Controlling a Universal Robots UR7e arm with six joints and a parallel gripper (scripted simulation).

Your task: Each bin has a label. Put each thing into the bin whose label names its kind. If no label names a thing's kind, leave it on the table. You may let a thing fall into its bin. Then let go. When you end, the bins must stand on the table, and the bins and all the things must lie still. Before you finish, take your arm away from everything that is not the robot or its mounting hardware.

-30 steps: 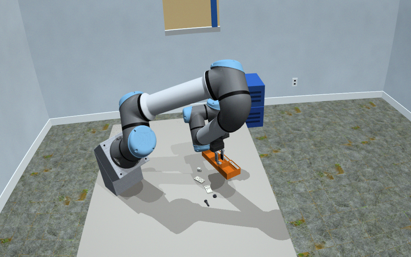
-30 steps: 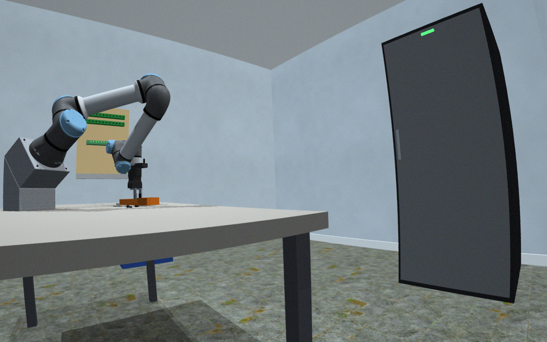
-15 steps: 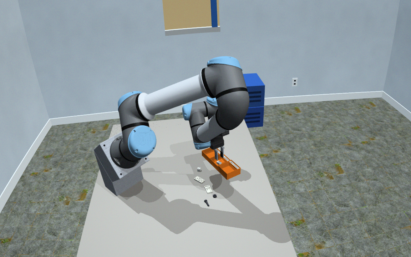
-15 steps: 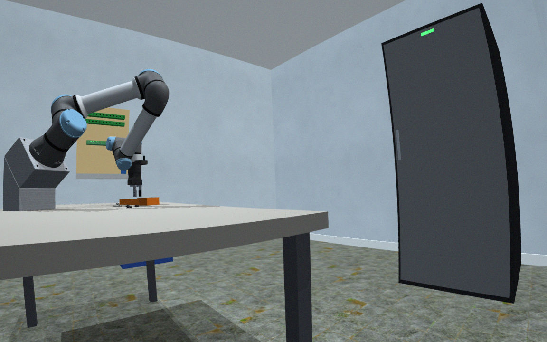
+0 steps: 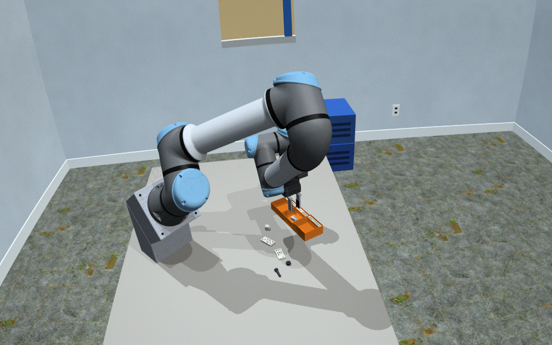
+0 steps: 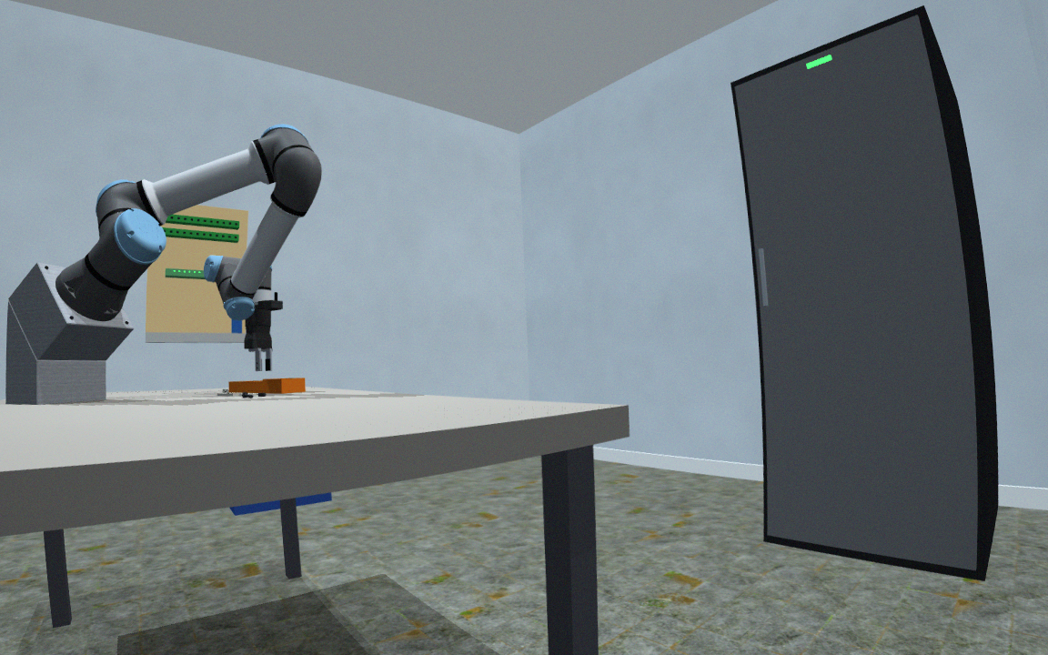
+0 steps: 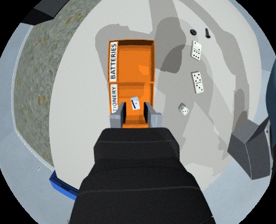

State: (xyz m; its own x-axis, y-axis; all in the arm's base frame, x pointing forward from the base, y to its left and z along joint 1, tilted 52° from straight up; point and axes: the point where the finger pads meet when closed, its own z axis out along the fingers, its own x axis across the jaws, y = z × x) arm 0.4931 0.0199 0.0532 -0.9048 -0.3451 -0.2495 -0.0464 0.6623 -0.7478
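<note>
My gripper [image 5: 294, 209] [image 6: 263, 368] [image 7: 135, 108] is open above the stationery bin [image 7: 153, 93], with nothing between its fingers. Below them, a small silver block with a dark slit [image 5: 293, 218] [image 7: 135, 103], like a pencil sharpener, lies in that bin. The batteries bin [image 5: 312, 234] [image 7: 153, 62] adjoins it and looks empty. On the table lie a white die [image 5: 267, 227] [image 7: 183, 109], one domino [image 5: 267, 241] [image 7: 197, 82], another domino [image 5: 279, 254] [image 7: 196, 50], a black round piece [image 5: 288, 262] [image 7: 193, 32] and a black bolt [image 5: 277, 271] [image 7: 207, 33]. My gripper hides the bin row's near end in the wrist view.
The robot's grey base [image 5: 157, 231] [image 6: 55, 358] stands on the table [image 5: 162, 308] [image 6: 430, 423], on the die and dominoes' side of the bins. The table's long edge runs past the labelled side of the bins. A blue cabinet [image 5: 341, 141] stands beyond the table.
</note>
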